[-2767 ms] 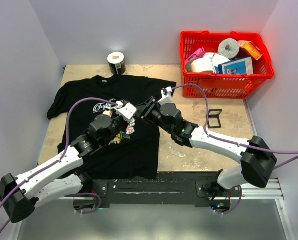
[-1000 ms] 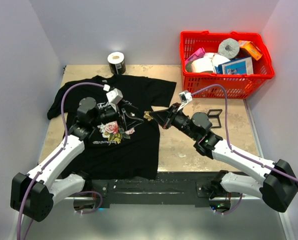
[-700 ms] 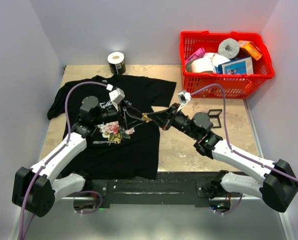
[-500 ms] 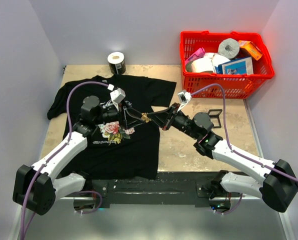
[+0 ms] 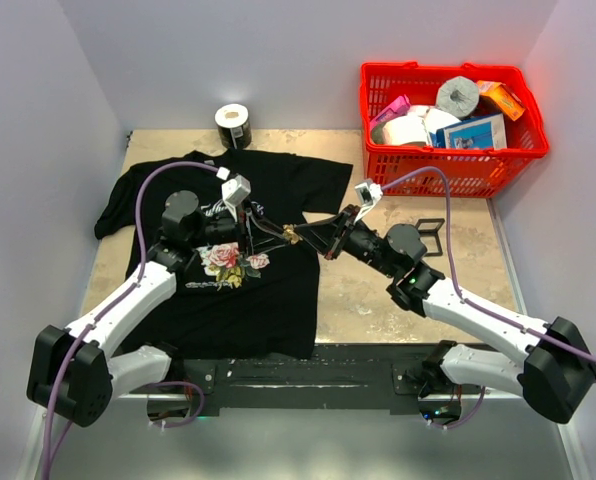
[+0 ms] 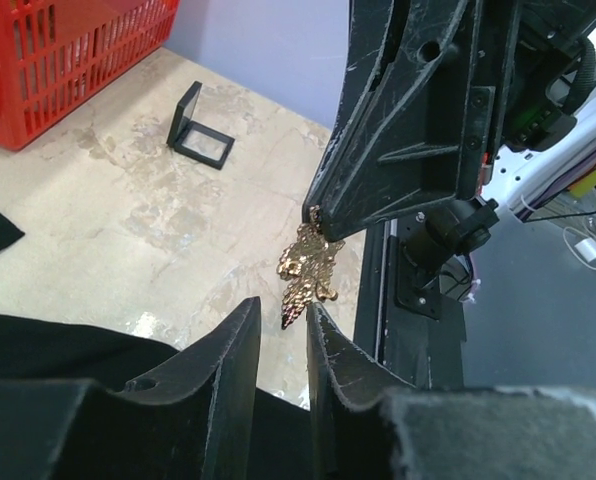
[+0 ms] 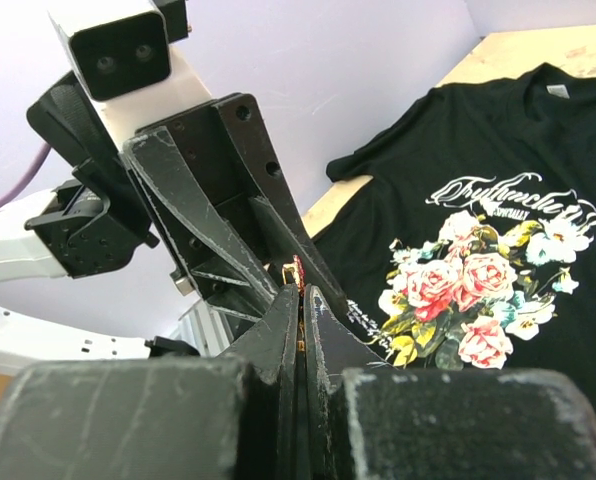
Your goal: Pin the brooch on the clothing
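Brooch transfer between the two claws, above the clothing (image 5: 278, 290). The brooch (image 6: 308, 265) is held in the air over the clothing, near the edge of the clothing that faces the bare table (image 5: 378, 300), and is not in contact with the fabric. It is clamped at its upper end by the right claw (image 6: 318, 212), whose jaws are pressed together on it, and it hangs below them as a gilt, leafy piece. The left claw (image 6: 283, 308) is seen with its jaws narrowly apart, the lower tip of the brooch lying just at their mouth; contact cannot be confirmed.

For a sound step, the left jaws should be brought together on the body of the brooch rather than on its thin tip, and the right grip should be judged safe to release only once that hold is firm. A slip here would probably drop the brooch onto the clothing.

Pose: both arms are reached inward and raised, the claws meeting tip to tip and roughly level, the left wrist above the clothing, the right forearm crossing in from beyond the edge of the clothing.
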`<move>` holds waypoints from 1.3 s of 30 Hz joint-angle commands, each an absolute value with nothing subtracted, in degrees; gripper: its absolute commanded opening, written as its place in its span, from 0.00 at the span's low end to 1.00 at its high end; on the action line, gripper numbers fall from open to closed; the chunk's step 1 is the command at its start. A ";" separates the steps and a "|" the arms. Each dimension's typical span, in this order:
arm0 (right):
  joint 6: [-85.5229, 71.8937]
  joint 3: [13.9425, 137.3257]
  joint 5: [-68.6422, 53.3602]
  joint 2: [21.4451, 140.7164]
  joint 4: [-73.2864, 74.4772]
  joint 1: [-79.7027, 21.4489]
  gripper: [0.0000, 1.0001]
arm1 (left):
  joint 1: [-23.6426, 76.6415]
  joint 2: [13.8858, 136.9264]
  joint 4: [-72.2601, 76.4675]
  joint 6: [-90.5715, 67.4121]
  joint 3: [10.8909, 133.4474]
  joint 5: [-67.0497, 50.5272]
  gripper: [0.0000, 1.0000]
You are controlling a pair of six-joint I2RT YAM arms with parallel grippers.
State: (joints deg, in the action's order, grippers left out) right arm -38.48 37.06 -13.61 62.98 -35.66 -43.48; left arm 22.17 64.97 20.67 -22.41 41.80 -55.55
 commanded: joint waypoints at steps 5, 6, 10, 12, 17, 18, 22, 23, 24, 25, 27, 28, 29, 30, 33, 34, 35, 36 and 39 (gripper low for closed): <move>-37.35 37.71 -15.82 63.90 -37.44 -43.59 0.00 | 21.80 65.04 27.42 -25.49 42.01 -58.09 0.18; -37.35 37.71 -15.82 63.90 -37.44 -43.59 0.00 | 21.80 65.04 27.68 -25.75 41.92 -58.10 0.15; -37.27 37.44 -15.38 63.55 -37.09 -43.59 0.00 | 21.80 65.65 27.95 -26.02 41.92 -58.97 0.00; -37.18 37.88 -14.86 63.28 -36.22 -43.59 0.00 | 21.80 66.18 27.95 -26.10 42.01 -59.50 0.00; -34.98 39.72 -15.03 62.14 -31.12 -43.16 0.00 | 21.80 67.06 27.42 -25.84 42.36 -60.91 0.00; -34.02 40.16 -15.12 61.70 -30.07 -42.89 0.00 | 21.80 67.32 27.25 -25.75 42.54 -61.08 0.00; -28.49 43.67 -15.29 60.56 -19.73 -42.63 0.28 | 21.80 69.95 18.68 -21.72 45.61 -63.88 0.00; -27.00 45.51 -15.47 60.30 -17.69 -42.45 0.34 | 21.80 70.74 16.20 -18.66 46.57 -64.68 0.00; -24.11 46.48 -16.08 60.21 -15.84 -42.54 0.49 | 21.80 71.27 13.82 -17.24 48.24 -65.12 0.00; -22.52 47.54 -16.87 60.38 -12.17 -42.63 0.53 | 21.88 72.50 9.62 -14.79 48.95 -65.91 0.00; -18.40 50.96 -19.33 60.99 -8.19 -42.54 0.61 | 21.88 73.47 7.04 -13.19 50.27 -67.14 0.00; -17.06 51.93 -19.94 61.69 -4.87 -42.54 0.61 | 21.97 73.91 5.90 -12.57 50.53 -68.28 0.00; -15.92 53.60 -20.82 62.13 -3.36 -42.63 0.62 | 21.97 74.00 5.80 -12.39 50.62 -68.99 0.00; -14.43 54.31 -21.53 62.66 -0.99 -42.54 0.62 | 22.06 73.92 5.63 -12.22 50.71 -69.86 0.00; -12.23 56.42 -23.55 64.60 2.26 -42.54 0.62 | 22.15 73.65 2.91 -9.68 51.41 -70.22 0.00; -11.87 57.21 -24.16 65.21 2.72 -42.63 0.61 | 22.32 73.57 1.60 -8.62 51.59 -70.22 0.00; -11.43 57.56 -24.87 66.26 3.16 -42.63 0.61 | 22.41 73.56 1.23 -8.35 51.68 -70.31 0.00; -10.64 58.00 -26.27 67.05 4.12 -42.54 0.61 | 22.50 73.56 0.97 -8.18 51.85 -70.49 0.00; -9.06 59.85 -28.46 69.43 6.14 -42.63 0.59 | 22.76 73.74 0.70 -8.00 51.85 -70.58 0.00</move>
State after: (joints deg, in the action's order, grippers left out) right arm -13.91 56.40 -23.20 66.81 0.30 -42.68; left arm 22.22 74.26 2.46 -10.76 49.30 -68.23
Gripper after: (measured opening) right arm 0.599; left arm 0.023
